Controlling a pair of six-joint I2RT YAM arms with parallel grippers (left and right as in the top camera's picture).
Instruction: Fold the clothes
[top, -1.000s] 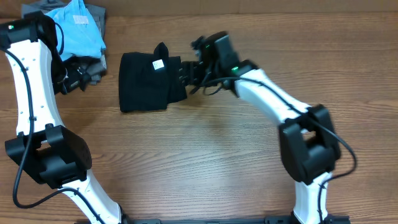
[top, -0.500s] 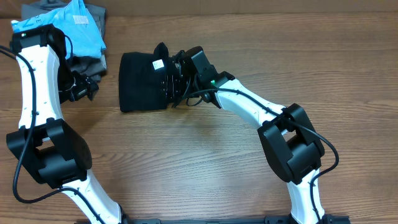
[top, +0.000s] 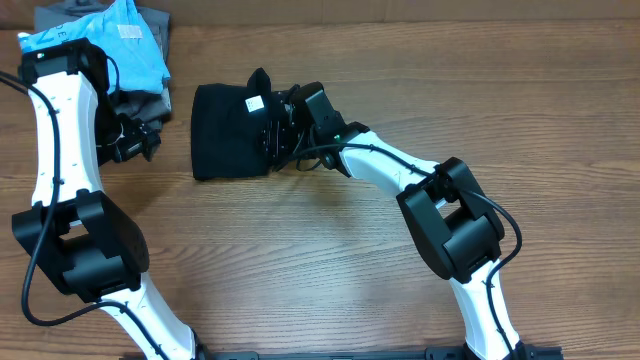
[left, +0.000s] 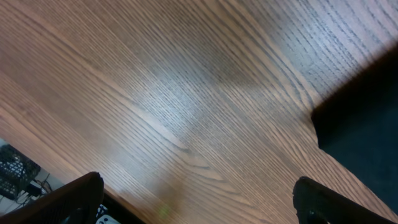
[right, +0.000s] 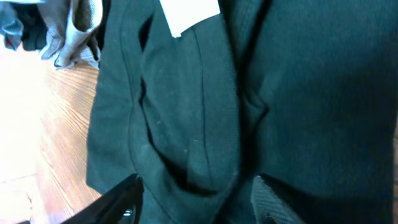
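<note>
Where right tool meets it, black T-shirt lies as folded block on table, far-centre, near grey garments. Block near square, slightly longer left-right; white tag near far edge, neck end facing away from arm bases. Right wrist view alone shows fingers straddling raised fold of cloth; clamped or not, cannot tell. Left tool released, spread wide over bare wood, holding nothing. Overhead alone shows light blue shirt atop grey pile.
</note>
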